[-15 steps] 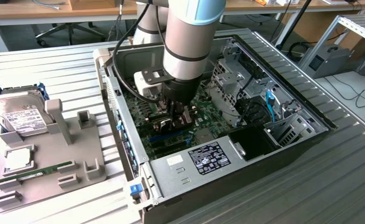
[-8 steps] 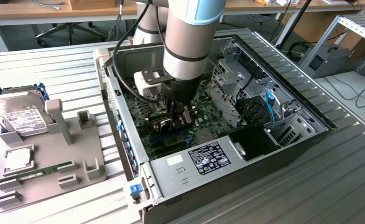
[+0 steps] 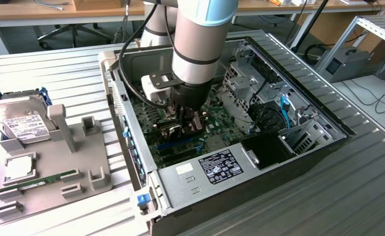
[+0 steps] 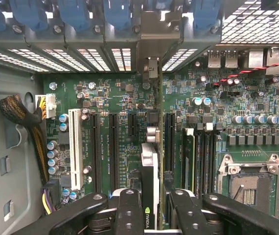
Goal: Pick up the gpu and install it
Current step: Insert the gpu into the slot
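We note the jaws pinching the gpu (image 4: 150, 169) edge-on, low inside the computer case (image 3: 290, 164), right over a motherboard (image 4: 115, 98) slot. Pickup looks done; whether the card is fully seated we cannot tell.

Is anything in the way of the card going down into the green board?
Nothing I can see. The claw grips the gpu on edge over the green motherboard, among its black slots. The spot right under it is hidden.
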Robot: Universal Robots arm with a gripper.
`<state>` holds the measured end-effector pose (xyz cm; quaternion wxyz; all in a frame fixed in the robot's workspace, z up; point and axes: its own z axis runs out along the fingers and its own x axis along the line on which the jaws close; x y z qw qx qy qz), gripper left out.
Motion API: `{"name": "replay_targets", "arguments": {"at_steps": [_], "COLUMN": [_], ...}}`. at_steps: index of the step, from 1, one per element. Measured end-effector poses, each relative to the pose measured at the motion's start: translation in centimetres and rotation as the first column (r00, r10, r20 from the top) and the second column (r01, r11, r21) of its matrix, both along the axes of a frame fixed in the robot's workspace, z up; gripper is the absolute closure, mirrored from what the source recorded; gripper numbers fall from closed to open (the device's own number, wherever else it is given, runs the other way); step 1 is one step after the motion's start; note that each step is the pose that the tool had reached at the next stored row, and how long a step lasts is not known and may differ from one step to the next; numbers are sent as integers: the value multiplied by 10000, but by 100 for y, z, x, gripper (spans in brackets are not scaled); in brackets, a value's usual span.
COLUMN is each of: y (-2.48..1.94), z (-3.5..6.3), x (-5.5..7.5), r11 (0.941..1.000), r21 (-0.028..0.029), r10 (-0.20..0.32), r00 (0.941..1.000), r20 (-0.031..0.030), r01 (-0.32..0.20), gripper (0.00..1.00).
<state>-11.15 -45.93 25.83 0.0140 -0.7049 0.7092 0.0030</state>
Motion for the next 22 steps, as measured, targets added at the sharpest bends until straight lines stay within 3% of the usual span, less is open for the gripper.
{"name": "replay_targets", "arguments": {"at_steps": [22], "y": [-5], "z": [4], "x": [16], "r11": [10000], "r21": [6], "r10": [0], "r00": [10000], "r20": [2], "r01": [0], "gripper": [73]}}
